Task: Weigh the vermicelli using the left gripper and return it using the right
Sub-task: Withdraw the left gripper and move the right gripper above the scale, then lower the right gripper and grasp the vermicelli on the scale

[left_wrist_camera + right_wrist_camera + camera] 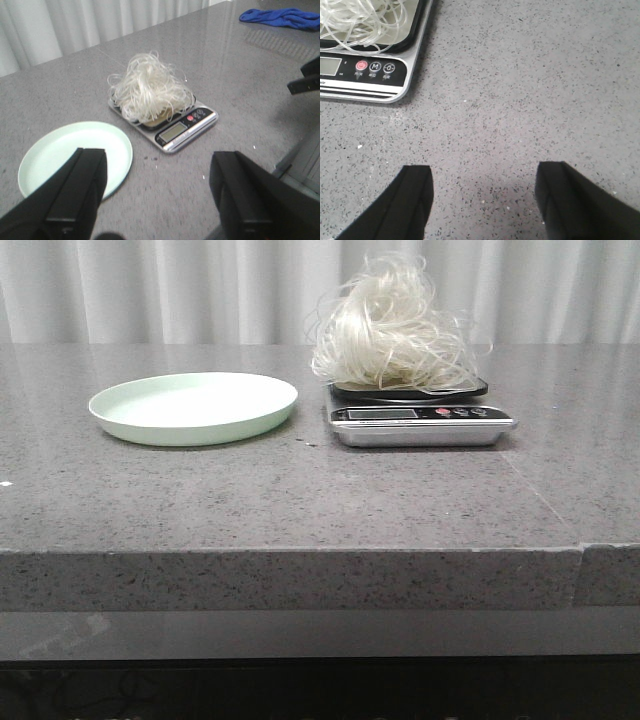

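Observation:
The vermicelli [395, 335], a loose tangle of thin white strands, rests on the silver kitchen scale [420, 425]. Left of the scale lies the pale green plate [193, 407], with nothing on it. From the left wrist view the vermicelli [150, 92] sits on the scale [172, 132] beyond the plate [55, 155], and my left gripper [160, 175] hangs open and bare, well back from both. My right gripper [485, 192] is open over bare counter beside the scale [367, 75], with the vermicelli [355, 22] at the frame's corner. Neither gripper shows in the front view.
A blue cloth [282, 18] lies far back on the grey stone counter [300, 500]. Part of the other black arm [306, 80] shows at the edge of the left wrist view. The counter's front edge [300, 552] runs across the front view. A white curtain [200, 290] hangs behind.

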`<action>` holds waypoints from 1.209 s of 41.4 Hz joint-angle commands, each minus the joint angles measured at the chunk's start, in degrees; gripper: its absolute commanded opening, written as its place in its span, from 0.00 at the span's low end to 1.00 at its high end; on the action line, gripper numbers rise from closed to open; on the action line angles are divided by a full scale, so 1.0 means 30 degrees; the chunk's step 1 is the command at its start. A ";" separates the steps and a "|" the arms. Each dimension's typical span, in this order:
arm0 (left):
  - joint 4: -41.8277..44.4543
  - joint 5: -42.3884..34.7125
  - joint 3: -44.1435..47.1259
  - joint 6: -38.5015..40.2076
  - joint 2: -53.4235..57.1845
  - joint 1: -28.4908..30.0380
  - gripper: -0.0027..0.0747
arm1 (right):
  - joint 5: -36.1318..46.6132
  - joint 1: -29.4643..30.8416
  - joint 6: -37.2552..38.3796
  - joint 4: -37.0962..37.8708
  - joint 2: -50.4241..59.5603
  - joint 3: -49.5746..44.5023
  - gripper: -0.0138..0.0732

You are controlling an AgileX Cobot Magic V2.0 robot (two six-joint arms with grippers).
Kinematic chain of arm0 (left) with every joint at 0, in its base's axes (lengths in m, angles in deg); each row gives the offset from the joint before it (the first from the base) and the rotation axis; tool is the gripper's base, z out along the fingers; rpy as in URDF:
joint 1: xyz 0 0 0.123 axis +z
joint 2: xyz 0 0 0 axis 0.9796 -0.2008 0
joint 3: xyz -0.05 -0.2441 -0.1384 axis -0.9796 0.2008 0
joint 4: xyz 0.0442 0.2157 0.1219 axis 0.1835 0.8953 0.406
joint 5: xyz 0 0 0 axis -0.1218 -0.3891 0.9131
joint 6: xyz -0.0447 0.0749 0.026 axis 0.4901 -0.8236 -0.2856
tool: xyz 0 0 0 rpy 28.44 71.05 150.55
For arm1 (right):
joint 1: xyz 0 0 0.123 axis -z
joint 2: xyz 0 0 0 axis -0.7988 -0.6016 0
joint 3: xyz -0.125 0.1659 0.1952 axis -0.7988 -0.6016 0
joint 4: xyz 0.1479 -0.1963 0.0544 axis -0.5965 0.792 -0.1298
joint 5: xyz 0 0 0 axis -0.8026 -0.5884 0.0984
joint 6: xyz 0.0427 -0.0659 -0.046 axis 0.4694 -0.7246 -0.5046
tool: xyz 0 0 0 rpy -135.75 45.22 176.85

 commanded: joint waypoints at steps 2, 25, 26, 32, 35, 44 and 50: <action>-0.0231 -0.1044 0.1021 0.0559 0.1779 -0.0131 0.69 | 0.0958 0.0086 -0.0160 -0.0090 0.0071 0.0643 0.78; 0.0019 -0.1111 0.2440 0.0559 0.3331 -0.0131 0.69 | 0.0826 -0.3407 -0.0599 -0.0241 -0.1329 0.4120 0.78; 0.0019 -0.1111 0.2440 0.0559 0.3331 -0.0131 0.69 | 0.0826 -0.3594 -0.0599 -0.0264 -0.1545 0.4351 0.78; 0.0019 -0.1122 0.2440 0.0559 0.3331 -0.0131 0.69 | 0.0752 -0.4492 -0.0599 -0.0308 -0.3214 0.5990 0.78; 0.0019 -0.1155 0.2440 0.0559 0.3331 -0.0131 0.69 | 0.0752 -0.4992 -0.0599 -0.0308 -0.4146 0.6915 0.78; 0.0019 -0.1163 0.2440 0.0559 0.3331 -0.0131 0.69 | 0.0740 -0.5841 -0.0599 -0.0354 -0.7517 1.0134 0.78; 0.0019 -0.1163 0.2440 0.0559 0.3331 -0.0131 0.69 | 0.0746 -0.5904 -0.0599 -0.0527 -0.9676 1.2430 0.78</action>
